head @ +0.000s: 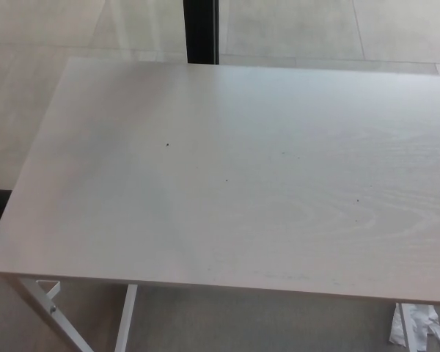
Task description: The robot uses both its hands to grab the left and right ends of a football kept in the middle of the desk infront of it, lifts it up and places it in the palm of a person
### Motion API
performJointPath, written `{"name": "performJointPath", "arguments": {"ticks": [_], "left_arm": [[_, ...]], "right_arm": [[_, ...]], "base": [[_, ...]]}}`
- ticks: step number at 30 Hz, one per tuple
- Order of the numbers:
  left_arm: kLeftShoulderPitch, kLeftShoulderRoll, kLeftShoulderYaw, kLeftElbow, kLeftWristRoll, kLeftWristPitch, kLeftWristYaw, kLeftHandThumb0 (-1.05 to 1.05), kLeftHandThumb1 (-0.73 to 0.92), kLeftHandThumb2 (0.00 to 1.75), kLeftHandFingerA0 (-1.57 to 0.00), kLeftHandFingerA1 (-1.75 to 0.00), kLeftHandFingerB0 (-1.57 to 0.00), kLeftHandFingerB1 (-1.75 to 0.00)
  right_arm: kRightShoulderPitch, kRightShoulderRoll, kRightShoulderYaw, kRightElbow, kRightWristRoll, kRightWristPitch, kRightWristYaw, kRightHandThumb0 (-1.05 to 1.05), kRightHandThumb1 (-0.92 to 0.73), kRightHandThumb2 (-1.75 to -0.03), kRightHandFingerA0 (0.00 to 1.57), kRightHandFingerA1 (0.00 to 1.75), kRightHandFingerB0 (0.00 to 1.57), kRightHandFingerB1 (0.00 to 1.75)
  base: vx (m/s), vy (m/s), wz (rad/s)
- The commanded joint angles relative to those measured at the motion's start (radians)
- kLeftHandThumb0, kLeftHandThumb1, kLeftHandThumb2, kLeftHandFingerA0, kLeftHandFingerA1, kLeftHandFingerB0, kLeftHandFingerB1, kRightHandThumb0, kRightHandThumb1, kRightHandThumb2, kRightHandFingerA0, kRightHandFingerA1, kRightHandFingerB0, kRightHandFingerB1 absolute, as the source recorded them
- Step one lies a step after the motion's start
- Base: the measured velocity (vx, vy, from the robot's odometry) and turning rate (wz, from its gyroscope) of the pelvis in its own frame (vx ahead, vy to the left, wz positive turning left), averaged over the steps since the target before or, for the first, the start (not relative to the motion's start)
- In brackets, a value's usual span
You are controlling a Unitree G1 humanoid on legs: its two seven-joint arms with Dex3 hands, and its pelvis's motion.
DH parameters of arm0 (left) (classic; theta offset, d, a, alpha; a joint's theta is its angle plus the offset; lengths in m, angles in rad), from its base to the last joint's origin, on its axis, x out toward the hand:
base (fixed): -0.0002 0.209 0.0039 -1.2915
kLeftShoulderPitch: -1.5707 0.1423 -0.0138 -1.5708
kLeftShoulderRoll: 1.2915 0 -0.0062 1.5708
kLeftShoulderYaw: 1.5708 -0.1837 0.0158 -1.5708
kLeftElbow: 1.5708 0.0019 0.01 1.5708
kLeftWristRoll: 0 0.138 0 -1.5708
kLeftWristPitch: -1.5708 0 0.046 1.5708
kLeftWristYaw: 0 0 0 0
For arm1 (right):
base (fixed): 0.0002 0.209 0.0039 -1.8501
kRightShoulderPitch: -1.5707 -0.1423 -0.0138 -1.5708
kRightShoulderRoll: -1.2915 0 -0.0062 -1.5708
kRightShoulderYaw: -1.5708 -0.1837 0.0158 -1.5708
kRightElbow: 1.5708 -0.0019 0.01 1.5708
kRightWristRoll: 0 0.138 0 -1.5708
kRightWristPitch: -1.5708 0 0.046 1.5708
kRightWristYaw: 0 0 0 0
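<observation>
A pale wood-grain desk (235, 176) fills most of the head view. No football shows on it or anywhere else in the picture. Neither of my hands is in the picture, and no person's hand appears either.
The desk stands on white metal legs (55, 312) at its near left corner. A dark vertical post (201, 31) rises behind the far edge, against a tiled floor. A crumpled white scrap (418, 326) lies on the grey floor at the bottom right.
</observation>
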Motion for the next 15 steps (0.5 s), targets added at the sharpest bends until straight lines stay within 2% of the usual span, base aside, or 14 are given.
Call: {"name": "performJointPath", "arguments": {"ticks": [1, 2, 3, 4, 5, 6, 7, 8, 10, 11, 13, 14, 15], "left_arm": [[-0.014, 0.009, 0.01, 0.016, 0.008, -0.025, 0.037, -0.61, 0.25, 0.64, -0.94, -0.61, -0.87, -0.6], [-0.012, 0.012, 0.002, 0.021, 0.019, -0.037, 0.039, -0.59, 0.24, 0.67, -0.92, -0.64, -0.79, -0.62], [-0.008, 0.014, 0.005, 0.001, 0.014, -0.024, 0.036, -0.5, 0.32, 0.5, -0.97, -0.59, -0.79, -0.55], [-0.01, 0.016, 0.003, 0.004, 0.016, -0.021, 0.038, -0.49, 0.33, 0.51, -0.95, -0.6, -0.79, -0.55], [-0.007, 0.017, 0.0, -0.001, 0.018, -0.026, 0.034, -0.51, 0.34, 0.51, -0.95, -0.6, -0.78, -0.55], [-0.006, 0.019, -0.003, 0.0, 0.021, -0.028, 0.032, -0.52, 0.34, 0.51, -0.96, -0.6, -0.78, -0.55], [-0.022, 0.027, -0.005, 0.029, 0.021, -0.027, 0.03, -0.5, 0.35, 0.52, -0.94, -0.59, -0.79, -0.54], [-0.021, 0.025, -0.003, 0.021, 0.016, -0.018, 0.034, -0.51, 0.34, 0.51, -0.96, -0.6, -0.79, -0.55], [-0.015, 0.025, -0.001, 0.012, 0.008, -0.014, 0.023, -0.5, 0.35, 0.51, -0.93, -0.61, -0.76, -0.55], [-0.015, 0.025, 0.001, 0.009, 0.001, -0.003, 0.018, -0.51, 0.35, 0.51, -0.92, -0.61, -0.72, -0.54], [-0.009, 0.02, 0.0, 0.005, -0.001, 0.004, 0.019, -0.51, 0.35, 0.51, -0.92, -0.6, -0.76, -0.54], [-0.015, 0.022, -0.004, 0.015, 0.004, 0.003, 0.023, -0.53, 0.35, 0.51, -0.92, -0.6, -0.74, -0.54], [-0.017, 0.024, -0.006, 0.023, 0.007, -0.002, 0.021, -0.55, 0.36, 0.51, -0.9, -0.6, -0.73, -0.53]], "right_arm": [[-0.005, 0.007, 0.001, -0.008, 0.008, -0.031, -0.04, -0.4, -0.53, -0.56, 0.8, 0.62, 0.45, 0.35], [-0.002, 0.004, 0.009, -0.004, 0.001, -0.034, -0.037, -0.46, -0.43, -0.77, 0.58, 0.66, 0.37, 0.47], [-0.009, -0.001, 0.017, 0.013, -0.003, -0.026, -0.033, -0.49, -0.43, -0.76, 0.49, 0.62, 0.36, 0.46], [-0.008, -0.009, 0.031, 0.022, -0.019, -0.028, -0.042, -0.53, -0.44, -0.77, 0.49, 0.61, 0.35, 0.46], [-0.006, -0.008, 0.031, 0.024, -0.014, -0.037, -0.033, -0.44, -0.53, -0.56, 0.5, 0.55, 0.4, 0.32], [-0.005, -0.009, 0.037, 0.021, -0.018, -0.035, -0.042, -0.52, -0.43, -0.77, 0.45, 0.61, 0.32, 0.45], [-0.016, -0.013, 0.042, 0.033, -0.018, -0.035, -0.048, -0.52, -0.43, -0.78, 0.59, 0.66, 0.35, 0.47], [-0.015, -0.012, 0.043, 0.026, -0.015, -0.029, -0.051, -0.44, -0.53, -0.56, 0.75, 0.64, 0.41, 0.34], [-0.015, -0.013, 0.046, 0.029, -0.012, -0.033, -0.046, -0.45, -0.53, -0.56, 0.74, 0.64, 0.41, 0.33], [-0.015, -0.015, 0.05, 0.031, -0.015, -0.034, -0.049, -0.53, -0.42, -0.78, 0.63, 0.67, 0.34, 0.47], [-0.014, -0.023, 0.051, 0.036, -0.016, -0.032, -0.048, -0.55, -0.43, -0.78, 0.6, 0.64, 0.33, 0.46], [-0.015, -0.027, 0.057, 0.045, -0.02, -0.03, -0.046, -0.48, -0.54, -0.57, 0.6, 0.6, 0.37, 0.32], [-0.014, -0.029, 0.062, 0.046, -0.021, -0.03, -0.043, -0.48, -0.55, -0.56, 0.58, 0.59, 0.34, 0.32]], "base": [[0.0, 0.0, 0.0], [0.0, 0.0, 0.0], [0.0, 0.0, 0.0], [0.0, 0.0, 0.0], [0.0, 0.0, 0.0], [0.0, 0.0, 0.0], [0.0, 0.0, 0.0], [0.0, 0.0, 0.0], [0.0, 0.0, 0.0], [0.0, 0.0, 0.0], [0.0, 0.0, 0.0], [0.0, 0.0, 0.0], [0.0, 0.0, 0.0]]}}
